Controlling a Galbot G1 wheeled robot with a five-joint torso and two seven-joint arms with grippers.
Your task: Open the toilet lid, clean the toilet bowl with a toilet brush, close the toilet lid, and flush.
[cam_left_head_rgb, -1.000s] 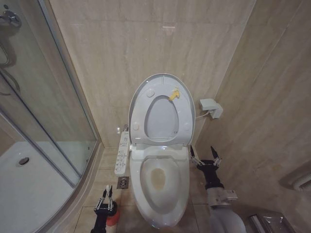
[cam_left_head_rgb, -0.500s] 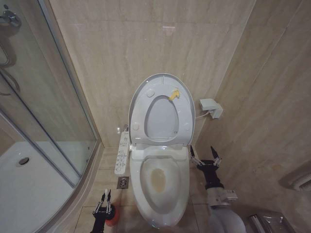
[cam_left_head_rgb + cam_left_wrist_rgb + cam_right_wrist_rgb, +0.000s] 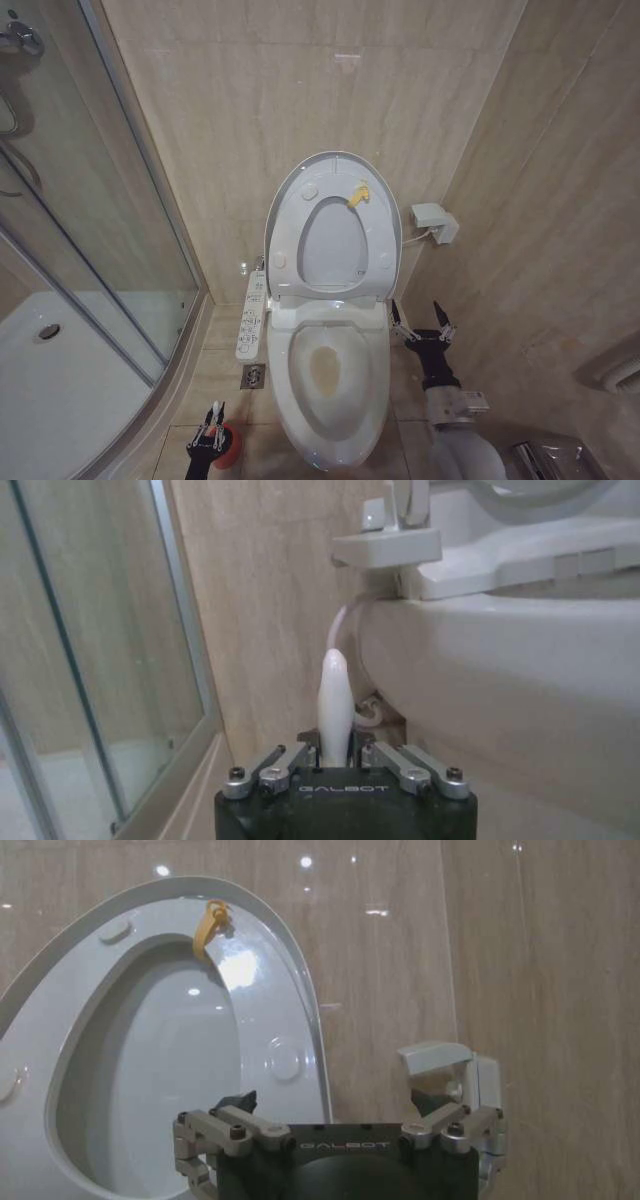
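Note:
The toilet lid [image 3: 333,245] stands raised against the wall, with the seat ring [image 3: 300,200] and its yellow tag up against it. Below, the toilet bowl [image 3: 300,395] lies open, a yellowish patch at its bottom. My left gripper [image 3: 213,420] is low on the floor left of the bowl, beside the red holder [image 3: 229,450]. In the left wrist view the left gripper [image 3: 335,742] is shut on the toilet brush's white handle [image 3: 335,697], which rises between its fingers. My right gripper [image 3: 420,318] hangs open right of the bowl, below the raised lid [image 3: 150,1065], holding nothing.
A long white button panel [image 3: 251,315] runs along the bowl's left side, with a floor drain [image 3: 254,376] just below it. The glass shower enclosure [image 3: 100,250] closes off the left. A white wall box [image 3: 434,222] and the tiled right wall hem in the right arm.
In the head view, my left gripper has moved down towards the picture's bottom edge beside the red holder. The right arm, lid and bowl are unchanged.

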